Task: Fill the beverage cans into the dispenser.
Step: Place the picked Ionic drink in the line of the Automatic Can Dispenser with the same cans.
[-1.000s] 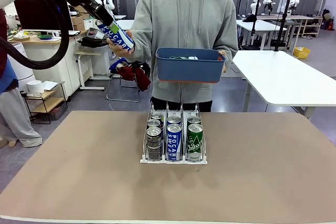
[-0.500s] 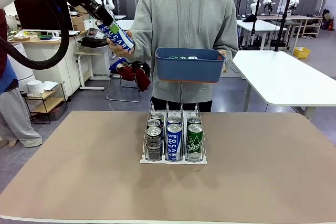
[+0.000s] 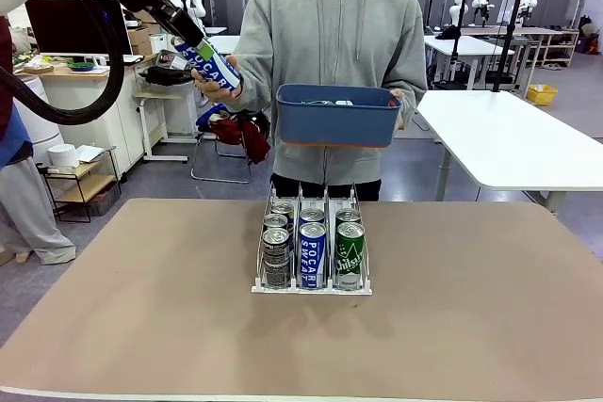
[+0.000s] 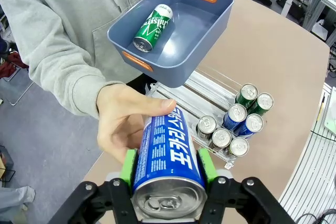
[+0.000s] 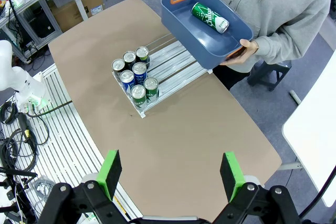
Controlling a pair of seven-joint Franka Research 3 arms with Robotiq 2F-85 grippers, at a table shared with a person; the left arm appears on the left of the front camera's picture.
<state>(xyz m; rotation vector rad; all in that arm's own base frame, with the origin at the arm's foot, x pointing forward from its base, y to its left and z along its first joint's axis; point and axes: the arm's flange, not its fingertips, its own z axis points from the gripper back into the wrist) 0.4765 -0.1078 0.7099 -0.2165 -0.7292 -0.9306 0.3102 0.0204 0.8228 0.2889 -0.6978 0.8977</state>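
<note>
From across the bench (image 3: 141, 308), the left tool (image 3: 200, 49) is up high at the far left, clenched on a blue can (image 3: 213, 67) that slants down toward the person, whose hand (image 3: 215, 89) cups its lower end. The person's other hand holds a blue bin (image 3: 334, 118) out at chest height above the far edge of the bench. Mid-bench stands the dispenser (image 3: 311, 287), its front row showing a dark can (image 3: 276, 256), a blue Pocari can (image 3: 312, 253) and a green can (image 3: 350, 253) against the low lip, with more cans behind them. In the left wrist view, the left tool (image 4: 167, 167) has its green pads pressed on both sides of the blue can (image 4: 168, 137), silver top toward the camera, and the person's hand (image 4: 123, 121) wraps the far end. Beyond it the bin (image 4: 212, 22) tilts and 1 green can (image 4: 153, 23) lies on its side inside. Below sits the dispenser (image 4: 210, 90), with 7 can tops crowded at its front end and bare rails behind. In the right wrist view, the right tool (image 5: 172, 174) hangs well above the bench (image 5: 210, 129), released and holding nothing, its 2 pads spread wide. Far below are the dispenser (image 5: 173, 61) with its 7 cans, and the bin (image 5: 184, 22) with the green can (image 5: 209, 17) lying in it.
</note>
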